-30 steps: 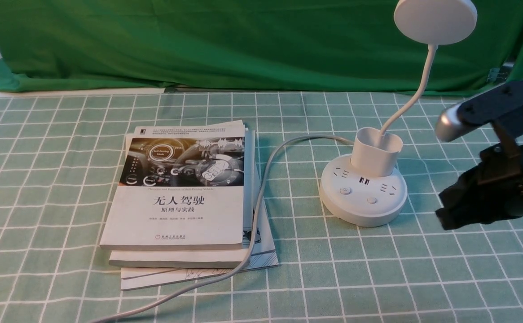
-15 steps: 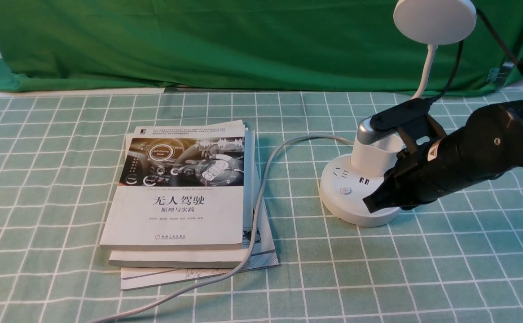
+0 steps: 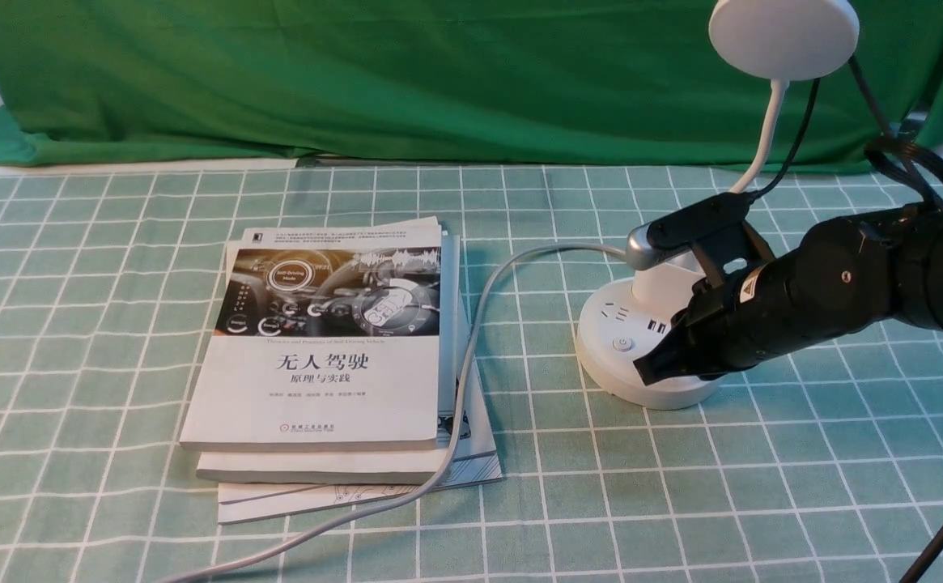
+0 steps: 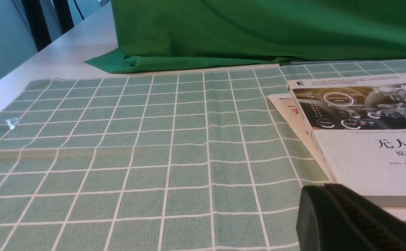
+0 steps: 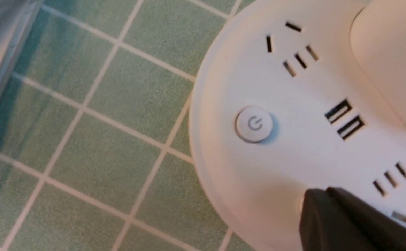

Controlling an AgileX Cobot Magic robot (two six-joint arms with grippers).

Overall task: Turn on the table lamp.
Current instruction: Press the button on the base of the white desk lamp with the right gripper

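Checked table [image 3: 552,502] under lamp [image 3: 649,393], books [image 3: 317,389], cord [image 3: 475,324]

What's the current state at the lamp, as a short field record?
target: white plastic lamp with round disc head
power button: round, white, uncovered
right fingers: black, shut, over the lamp base beside the power button
left fingers: black, shut, near the books
cord: grey, lying across the stacked books' right edge
contact with base: cannot tell
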